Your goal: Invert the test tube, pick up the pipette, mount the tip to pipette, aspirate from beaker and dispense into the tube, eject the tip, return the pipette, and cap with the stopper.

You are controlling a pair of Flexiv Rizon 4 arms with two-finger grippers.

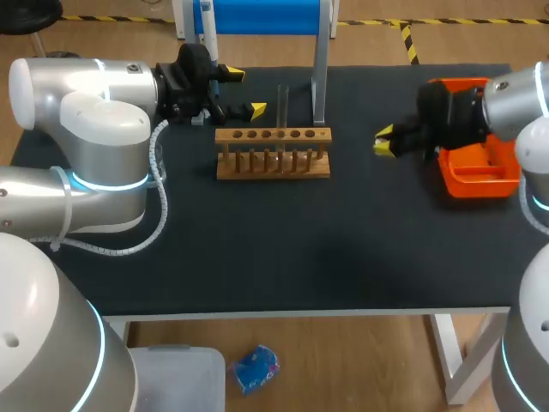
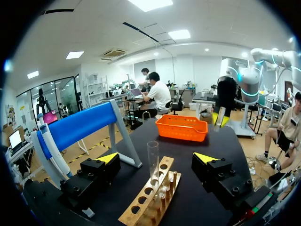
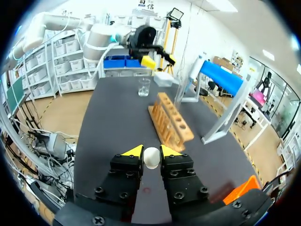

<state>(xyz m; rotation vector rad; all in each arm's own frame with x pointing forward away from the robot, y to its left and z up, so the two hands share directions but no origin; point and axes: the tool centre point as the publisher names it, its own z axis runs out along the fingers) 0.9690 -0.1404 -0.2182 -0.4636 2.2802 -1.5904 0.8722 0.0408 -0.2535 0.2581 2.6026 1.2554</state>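
Our left gripper (image 1: 245,92) has its fingers spread and empty; test tube (image 1: 281,105) stands upright in rack (image 1: 273,163), near, at its 3 o'clock; our right gripper (image 1: 383,142) pinches white stopper (image 3: 151,157); tube at its 10 o'clock, farther; left arm nearer.

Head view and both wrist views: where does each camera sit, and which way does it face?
Head view: above and behind the robot, looking down on the table; left gripper and right gripper at the sides.
Left wrist view: on the left wrist, looking along its open fingers past the test tube in the wooden rack toward the right gripper.
Right wrist view: on the right wrist, fingers shut on the stopper, facing the left gripper.
Both wrist views share the rack, from opposite ends.
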